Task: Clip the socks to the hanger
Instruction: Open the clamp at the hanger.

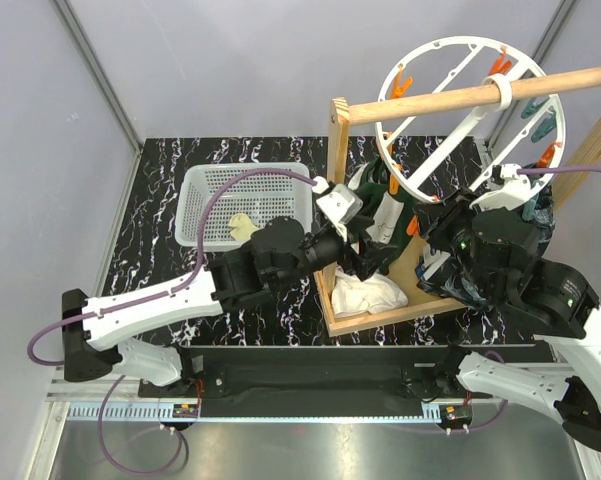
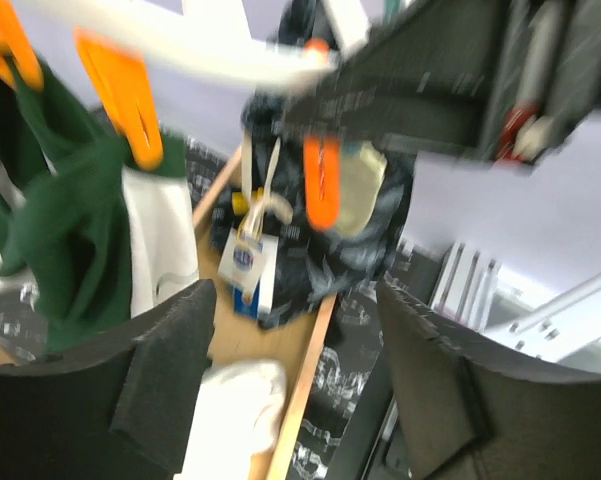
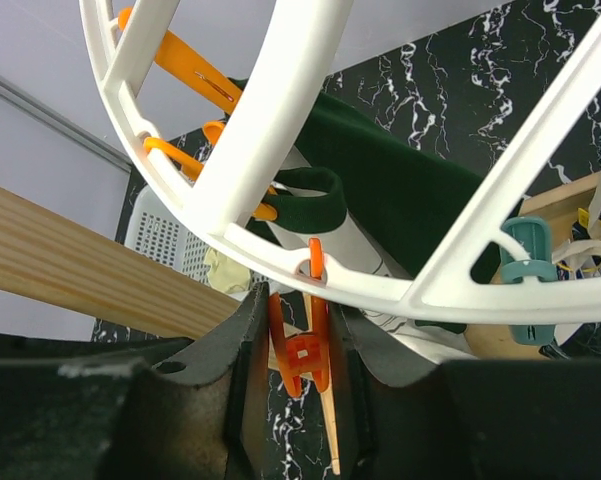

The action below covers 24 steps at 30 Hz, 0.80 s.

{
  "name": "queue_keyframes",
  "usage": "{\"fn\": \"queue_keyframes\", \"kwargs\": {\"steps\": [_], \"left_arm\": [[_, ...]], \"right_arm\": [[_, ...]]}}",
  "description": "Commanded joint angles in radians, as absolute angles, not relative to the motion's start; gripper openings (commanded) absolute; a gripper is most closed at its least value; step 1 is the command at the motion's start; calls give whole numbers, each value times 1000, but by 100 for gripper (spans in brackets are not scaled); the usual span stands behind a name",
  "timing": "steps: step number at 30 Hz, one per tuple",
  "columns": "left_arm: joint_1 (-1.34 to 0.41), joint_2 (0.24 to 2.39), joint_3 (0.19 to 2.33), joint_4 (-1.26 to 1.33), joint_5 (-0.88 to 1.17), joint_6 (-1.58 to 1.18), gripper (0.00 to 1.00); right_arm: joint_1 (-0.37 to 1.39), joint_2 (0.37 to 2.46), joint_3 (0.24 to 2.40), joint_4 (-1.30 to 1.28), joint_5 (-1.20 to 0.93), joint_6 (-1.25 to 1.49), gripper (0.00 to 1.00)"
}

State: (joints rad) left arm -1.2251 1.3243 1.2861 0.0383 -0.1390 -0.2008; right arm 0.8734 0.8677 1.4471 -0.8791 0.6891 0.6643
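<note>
- I'm looking left first: one pale cream sock [image 1: 242,226] is lying bunched against the near wall of the white basket [image 1: 248,167], well apart from the ring. It's too crumpled for me to call a toe, a cuff or a long axis.
- My left gripper [image 2: 295,310] is hanging with its fingers spread wide and nothing between them, up by the dark green garment [image 2: 60,230]. The risk is a finger snagging that cloth as I'm moving in toward the ring.
- The left wrist view is blurring badly. There's a pale patch beside an orange peg, and I can't tell whether it's a sock.
- The hanger [image 3: 270,100] is hanging from the wooden rod [image 1: 450,97], tilted, with its open face turning up toward the overhead camera. Being round, it has no long axis of its own.
- My right gripper [image 3: 298,340] is pinching an orange peg [image 3: 302,362] from both sides, under the rim. The peg's long axis is running straight down from the rim toward my wrist.
- The worries on this side: the ring is hanging free, so any pull may swing it and let the peg slip from the pads. And a peg pinched with no sock near it is doing no work.
</note>
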Motion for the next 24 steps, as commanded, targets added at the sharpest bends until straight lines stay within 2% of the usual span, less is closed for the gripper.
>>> {"fn": "queue_keyframes", "kwargs": {"steps": [1, 10, 13, 17, 18, 21, 22, 23, 24], "left_arm": [[-1216, 1327, 1333, 121, -88, -187, 74], [-1192, 1520, 1523, 83, -12, -199, 76], [-1184, 1554, 1557, 74, -6, -207, 69], [-1169, 1578, 1586, 55, 34, -227, 48], [-1166, 1583, 1586, 60, 35, -235, 39], [-1163, 1591, 1594, 64, 46, -239, 22], [-1161, 1601, 1611, 57, 48, -239, 11], [-1161, 1606, 1618, 43, 46, -241, 1], [-1161, 1612, 1627, 37, 41, -244, 0]], "right_arm": [[876, 864, 1473, -833, 650, 640, 0], [877, 850, 1479, -854, 653, 667, 0], [874, 838, 1483, -854, 647, 673, 0], [876, 833, 1494, -870, 634, 684, 0], [876, 831, 1499, -880, 632, 692, 0], [876, 828, 1506, -903, 623, 715, 0], [876, 828, 1512, -911, 618, 719, 3], [876, 836, 1519, -932, 615, 726, 14], [876, 842, 1540, -948, 614, 736, 20]]}}
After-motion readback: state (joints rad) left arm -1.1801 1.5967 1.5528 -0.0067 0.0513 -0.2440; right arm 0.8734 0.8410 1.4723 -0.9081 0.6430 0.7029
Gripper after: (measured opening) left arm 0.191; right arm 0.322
